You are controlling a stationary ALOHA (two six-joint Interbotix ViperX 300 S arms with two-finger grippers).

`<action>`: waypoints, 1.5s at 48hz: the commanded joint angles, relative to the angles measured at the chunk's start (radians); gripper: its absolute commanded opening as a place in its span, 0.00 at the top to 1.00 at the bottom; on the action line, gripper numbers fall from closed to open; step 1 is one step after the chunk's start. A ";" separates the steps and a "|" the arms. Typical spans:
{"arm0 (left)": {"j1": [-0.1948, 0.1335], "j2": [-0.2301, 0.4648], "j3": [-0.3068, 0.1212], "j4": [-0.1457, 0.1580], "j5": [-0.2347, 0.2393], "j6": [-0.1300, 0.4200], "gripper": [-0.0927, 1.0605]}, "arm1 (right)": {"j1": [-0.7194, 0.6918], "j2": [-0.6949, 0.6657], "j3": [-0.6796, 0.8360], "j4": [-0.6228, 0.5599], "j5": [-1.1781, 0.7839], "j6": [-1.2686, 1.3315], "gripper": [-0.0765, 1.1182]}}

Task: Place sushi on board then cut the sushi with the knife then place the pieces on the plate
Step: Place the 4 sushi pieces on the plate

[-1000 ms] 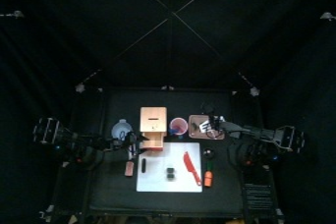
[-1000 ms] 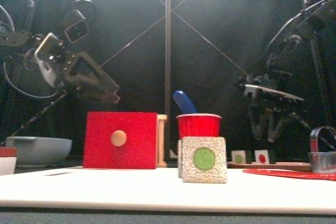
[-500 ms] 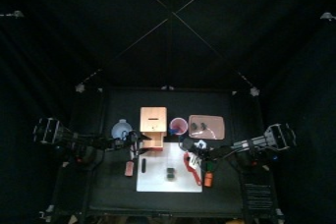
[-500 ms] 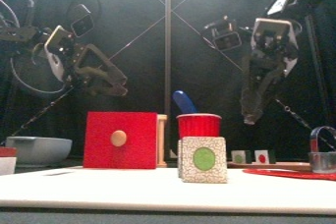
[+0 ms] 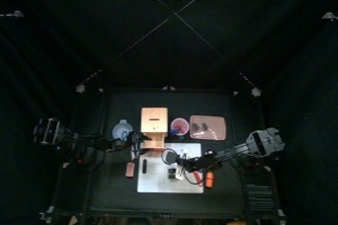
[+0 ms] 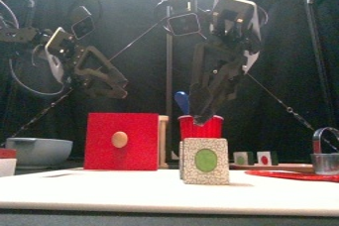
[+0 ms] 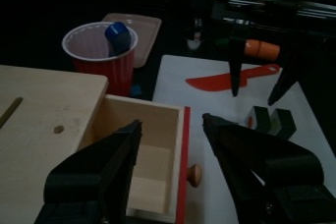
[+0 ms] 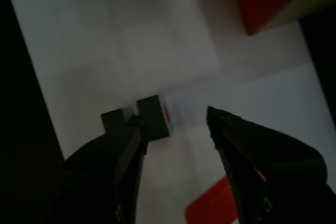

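White board point(image 8: 157, 41) under spread right claw point(image 8: 176, 122); sushi point(image 8: 152, 117) part-hidden; left claw point(image 7: 172, 125) spread

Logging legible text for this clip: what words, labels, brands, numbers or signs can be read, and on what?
None: no word, number or brand can be read in any view.
The sushi piece at the front shows only a green oval, not lettering.
Two small pale blocks behind it bear coloured marks too small to read.
The red cup and wooden box are plain.
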 commanded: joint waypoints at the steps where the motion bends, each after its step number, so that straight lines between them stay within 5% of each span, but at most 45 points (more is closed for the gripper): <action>1: 0.003 -0.005 -0.011 -0.002 -0.005 0.000 0.15 | -0.003 0.003 -0.041 0.067 0.002 -0.075 0.23; 39: 0.003 -0.005 -0.002 -0.023 -0.005 0.000 0.15 | -0.032 0.032 -0.052 0.114 0.020 -0.144 0.24; 55: 0.003 -0.005 0.000 -0.023 -0.005 0.000 0.15 | -0.029 0.032 -0.052 0.115 0.018 -0.143 0.38; 72: 0.003 -0.005 0.005 -0.046 -0.005 0.003 0.15 | -0.032 0.038 -0.063 0.107 0.029 -0.141 0.40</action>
